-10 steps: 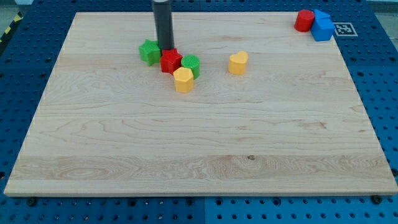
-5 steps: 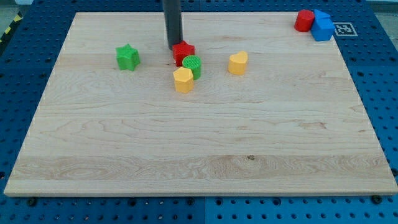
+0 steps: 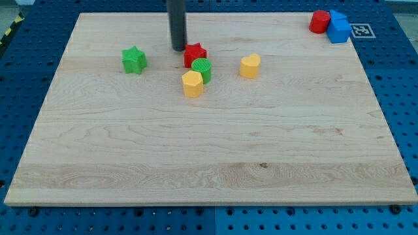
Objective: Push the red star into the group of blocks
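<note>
Board: a pale wooden board (image 3: 215,163) with visible grain fills most of the view; its corners are slightly rounded.
Surroundings: the board lies on a blue perforated table (image 3: 19,78) that shows along every edge; a black and white marker tag (image 3: 361,30) sits by the board's top right corner, and a strip of yellow and black tape (image 3: 9,29) shows at the view's top left.
Red star: the red star (image 3: 194,54) is a small bright red block with blunt points, lying flat in the upper middle of the board.
Red star's neighbours: it touches the green round block (image 3: 202,68) just below it; the orange block (image 3: 192,84) sits against the lower left of that green one, so the 3 form a tight cluster.
Other blocks: a green star (image 3: 134,60) lies well apart to the view's left; a yellow heart (image 3: 249,66) lies near the cluster on the right; a red round block (image 3: 319,21) and a blue block (image 3: 337,28) touch each other at the top right corner.
End effector: a plain dark rod with no jaws, so nothing to spread or pinch; my tip (image 3: 178,49) rests on the board just left of the red star, with a sliver of wood between them.
</note>
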You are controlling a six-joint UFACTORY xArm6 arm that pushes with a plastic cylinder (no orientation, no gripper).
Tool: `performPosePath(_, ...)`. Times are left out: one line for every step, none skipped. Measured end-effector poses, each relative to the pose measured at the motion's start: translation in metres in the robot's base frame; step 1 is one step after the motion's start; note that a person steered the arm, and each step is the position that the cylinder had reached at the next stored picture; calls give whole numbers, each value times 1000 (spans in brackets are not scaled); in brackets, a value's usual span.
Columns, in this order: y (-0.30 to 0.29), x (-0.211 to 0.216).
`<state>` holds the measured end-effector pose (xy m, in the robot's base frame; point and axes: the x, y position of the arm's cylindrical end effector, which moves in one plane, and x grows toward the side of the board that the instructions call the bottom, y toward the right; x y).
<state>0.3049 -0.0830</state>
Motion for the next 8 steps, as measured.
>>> performPosePath(-17,14)
performPosePath(-13,35)
performPosePath(23,29)
performPosePath(82,-6)
performPosePath(84,-31)
performPosePath(50,-30)
performPosePath(36,1)
performPosePath(66,29)
